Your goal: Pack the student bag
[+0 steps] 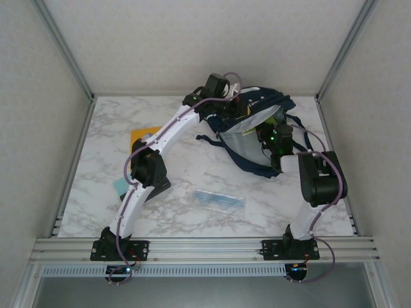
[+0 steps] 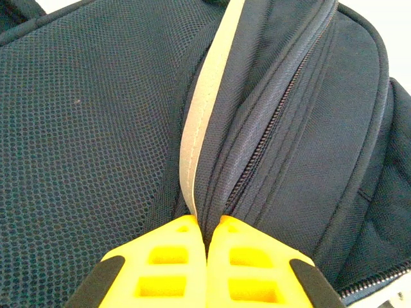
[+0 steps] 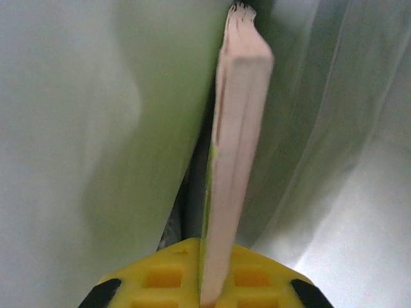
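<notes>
Interior of student bag (image 1: 266, 101), at one o'clock on table (image 1: 186, 167), mostly hidden; left gripper (image 2: 207, 234) clenched on its tan-trimmed rim; right gripper (image 3: 207, 260) inside, clamping thin pink slab (image 3: 241, 128), identity unclear.

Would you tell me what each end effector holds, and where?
Left end effector: student bag, by its opening rim. Right end effector: thin book, near edge.

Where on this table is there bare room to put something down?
Bare tabletop lies at the far left, between the side wall and the orange card, and in the middle, between the left arm, the student bag and the clear packet. The far right is crowded: the bag, with the right gripper holding a flat pink-edged item inside it.
</notes>
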### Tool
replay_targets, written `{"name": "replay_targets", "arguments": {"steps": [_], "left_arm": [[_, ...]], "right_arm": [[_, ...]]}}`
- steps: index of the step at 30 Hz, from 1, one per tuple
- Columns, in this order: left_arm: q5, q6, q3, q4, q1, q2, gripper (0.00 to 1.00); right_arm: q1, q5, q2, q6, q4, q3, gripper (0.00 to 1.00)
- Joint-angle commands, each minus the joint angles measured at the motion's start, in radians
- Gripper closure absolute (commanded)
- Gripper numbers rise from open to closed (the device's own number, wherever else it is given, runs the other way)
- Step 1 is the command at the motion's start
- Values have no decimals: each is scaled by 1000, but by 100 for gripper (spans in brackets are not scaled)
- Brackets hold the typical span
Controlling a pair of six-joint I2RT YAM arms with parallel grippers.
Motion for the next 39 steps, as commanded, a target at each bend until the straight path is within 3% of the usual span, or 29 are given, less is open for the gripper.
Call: {"name": "replay_targets", "arguments": {"steps": [1, 2, 4, 6, 7, 14, 19, 25, 28, 32, 33, 35, 39], "left_arm": [[4, -4, -30, 77, 13, -117, 100], [1, -4, -44, 85, 15, -120, 100], [-4, -1, -59, 88, 20, -125, 100], [-9, 1, -67, 86, 24, -122, 100], [-9, 0, -70, 86, 26, -121, 100], [-28, 5, -100, 93, 34, -123, 100], [-53, 24, -139, 90, 35, -124, 100], [-37, 17, -348, 176, 34, -200, 100], [-45, 21, -478, 213, 29, -265, 100], [-70, 46, -596, 200, 27, -342, 100], [-76, 51, -620, 190, 29, -360, 94], [-94, 56, -677, 180, 33, -407, 67], [-189, 73, -805, 198, 61, -522, 41]], "right_arm": [[22, 31, 23, 32, 22, 48, 100], [23, 39, 23, 37, -9, 43, 98], [24, 54, 9, 56, -110, 35, 83], [24, 59, -21, 60, -258, 39, 51], [23, 59, -38, 58, -323, 44, 42], [9, 45, -231, -121, -746, 70, 12], [-17, 51, -425, -350, -1119, 119, 2], [-18, 210, -663, -594, -1474, 217, 1], [-18, 239, -754, -646, -1536, 264, 1], [-13, 150, -795, -645, -1483, 306, 1], [-8, 113, -783, -637, -1460, 317, 1], [6, 46, -745, -623, -1391, 331, 1], [47, -71, -640, -576, -1216, 341, 2]]}}
